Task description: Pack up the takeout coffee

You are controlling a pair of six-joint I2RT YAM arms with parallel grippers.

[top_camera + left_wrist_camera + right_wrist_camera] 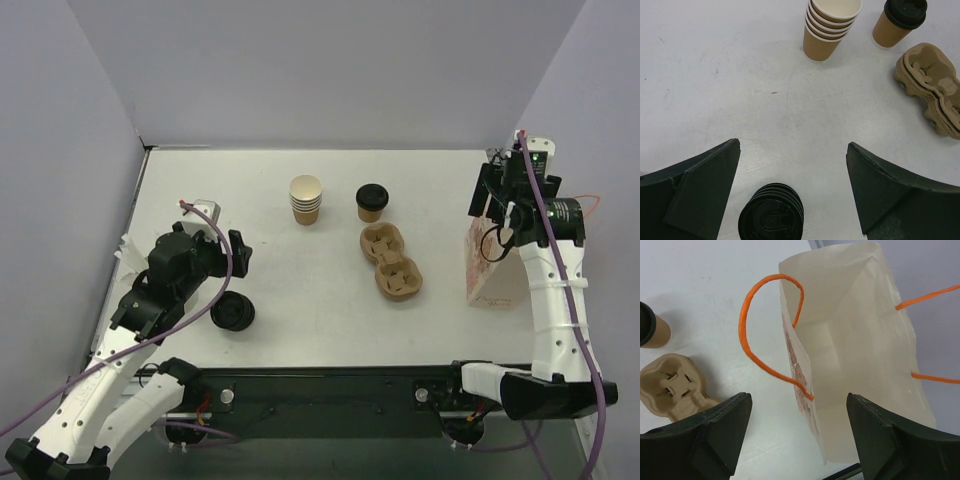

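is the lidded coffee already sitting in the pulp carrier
No, the lidded coffee cup stands on the table beside the pulp carrier, which holds nothing.

The right wrist view's left edge cuts the lidded tan kraft-paper cup [657,332] to a sliver, and the reddish print [797,365] on the cream paper bag [860,340] is too slanted to read. The left wrist view's bottom edge clips the stack of black plastic lids [771,216].
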